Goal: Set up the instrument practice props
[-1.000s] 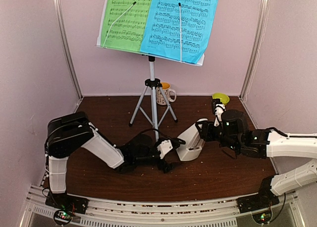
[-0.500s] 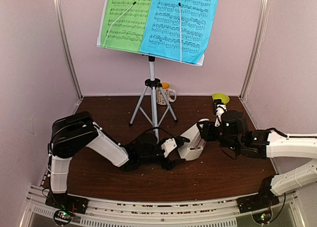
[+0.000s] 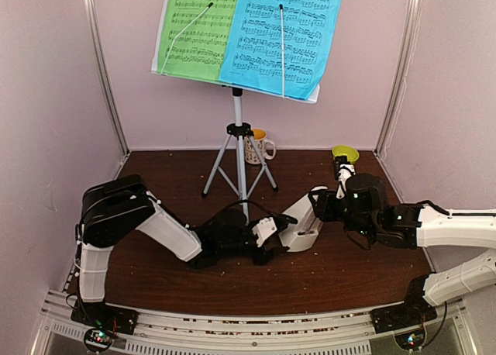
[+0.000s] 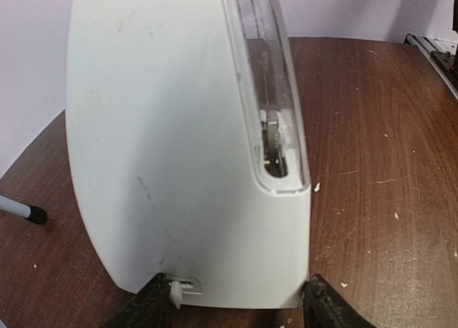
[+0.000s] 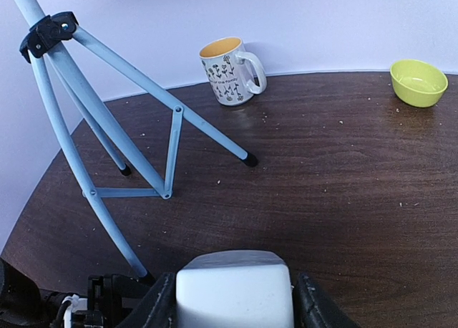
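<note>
The white pyramid metronome (image 3: 300, 222) lies tilted low over the brown table, its clear cover (image 4: 275, 92) on one face. My right gripper (image 3: 318, 205) is shut on its narrow top (image 5: 232, 285), a finger pressed against each side. My left gripper (image 3: 273, 236) is at the wide base (image 4: 179, 199), its black fingertips (image 4: 325, 306) touching both bottom corners. The music stand (image 3: 239, 138) rises on its silver tripod behind, carrying the green sheet (image 3: 198, 29) and the blue sheet (image 3: 283, 33).
A patterned mug (image 3: 260, 146) with an orange inside stands behind the tripod near the back wall. A small lime-green bowl (image 3: 345, 152) sits at the back right. Tripod legs (image 5: 172, 113) spread just left of the metronome. Pink walls enclose the table.
My left arm has slid right to the metronome's base and its fingers have closed in onto the bottom corners. The right gripper and the metronome have barely moved.
</note>
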### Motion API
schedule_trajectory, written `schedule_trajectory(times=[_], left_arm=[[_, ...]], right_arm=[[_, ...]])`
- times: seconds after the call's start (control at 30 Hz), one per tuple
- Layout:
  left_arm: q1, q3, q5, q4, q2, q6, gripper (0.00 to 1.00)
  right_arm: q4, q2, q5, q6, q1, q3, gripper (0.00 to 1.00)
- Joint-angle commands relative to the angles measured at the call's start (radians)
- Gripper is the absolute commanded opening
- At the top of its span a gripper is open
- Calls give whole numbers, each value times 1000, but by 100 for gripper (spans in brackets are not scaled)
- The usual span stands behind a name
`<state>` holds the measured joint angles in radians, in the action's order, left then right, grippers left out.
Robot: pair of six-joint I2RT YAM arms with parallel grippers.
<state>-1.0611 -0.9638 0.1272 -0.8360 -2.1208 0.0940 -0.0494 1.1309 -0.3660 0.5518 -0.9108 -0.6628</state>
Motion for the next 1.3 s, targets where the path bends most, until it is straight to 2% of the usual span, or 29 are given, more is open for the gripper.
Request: schedule_trajectory(times=[0.0,0.1,0.23,0.37,0.53,0.6,0.73,0.83,0.97,1.1,1.27], left_arm=[[6,-12,-17,-36,-16,-11,64],[8,10,-33,-64,-5,-15,78],[17,69,-68,-119,43,-22,93],[28,103,-93,-129,86,-22,96],[34,129,-90,-135,123,-29,98],[37,140,-88,-135,141,-36,98],[38,161,-69,-125,185,-45,98],[38,193,-66,-126,229,-59,97],[38,182,-82,6,274,-46,91],[39,167,-90,98,296,-36,79],[39,68,-106,286,292,-10,59]], right_arm=[[-114,-51,-36,29,-7,-9,0],[-101,-47,-36,27,-7,-18,2],[-66,-42,-37,25,-20,-48,19],[-46,-33,-38,37,-39,-75,39],[-32,-27,-19,54,-62,-107,70],[-32,-40,-10,53,-68,-111,86],[-37,-89,11,45,-67,-100,95],[-21,-148,30,33,-27,-51,95],[-5,-212,151,43,144,59,88],[-33,-150,289,6,274,129,72],[-181,-4,407,-8,328,192,53]])
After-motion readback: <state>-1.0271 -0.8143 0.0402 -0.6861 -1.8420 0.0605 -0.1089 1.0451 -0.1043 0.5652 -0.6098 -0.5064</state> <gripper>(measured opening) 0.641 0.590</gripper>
